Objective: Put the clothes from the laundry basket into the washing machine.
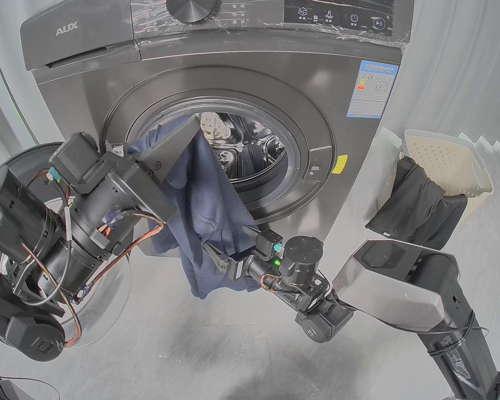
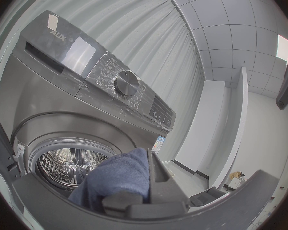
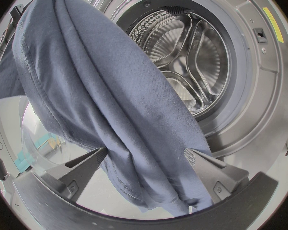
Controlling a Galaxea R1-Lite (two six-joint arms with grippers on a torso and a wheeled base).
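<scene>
Loading is under way: the left gripper is clamped on the top of a blue garment at the mouth of the washing machine. The right gripper sits at the hanging tail, fingers seemingly spread, cloth draped between them. Next, push it deep inside, tail included. A dark garment hangs over the laundry basket.

Head camera looks down at washing machine; both wrist cameras close, facing drum, shared by all.
</scene>
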